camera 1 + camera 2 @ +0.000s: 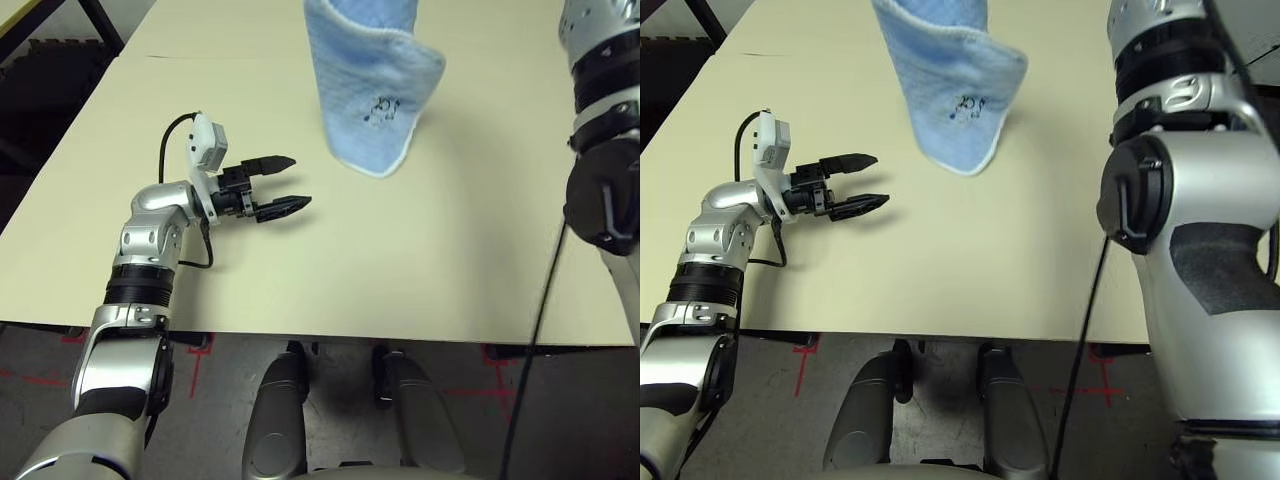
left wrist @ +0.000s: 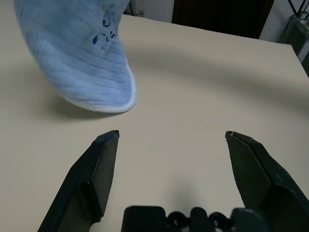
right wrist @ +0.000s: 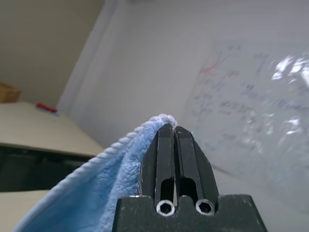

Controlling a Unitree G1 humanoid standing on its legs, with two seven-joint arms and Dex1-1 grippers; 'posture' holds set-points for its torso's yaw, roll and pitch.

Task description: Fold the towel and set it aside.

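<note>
Towel: our light-blue terry towel with white edging (image 1: 365, 85) hangs above the beige table (image 1: 430, 260).
Right gripper (image 3: 175, 129): fingers pinched on its hem.
Left gripper (image 1: 283, 184): spread wide, empty; we should catch the dangling lower edge squarely.

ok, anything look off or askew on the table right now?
Nothing damaged or spilled. The towel hangs in the air, pinched at its white-edged rim by the shut right gripper, its lower end curled just above the table. The left gripper waits open beside it, apart from the cloth.
</note>
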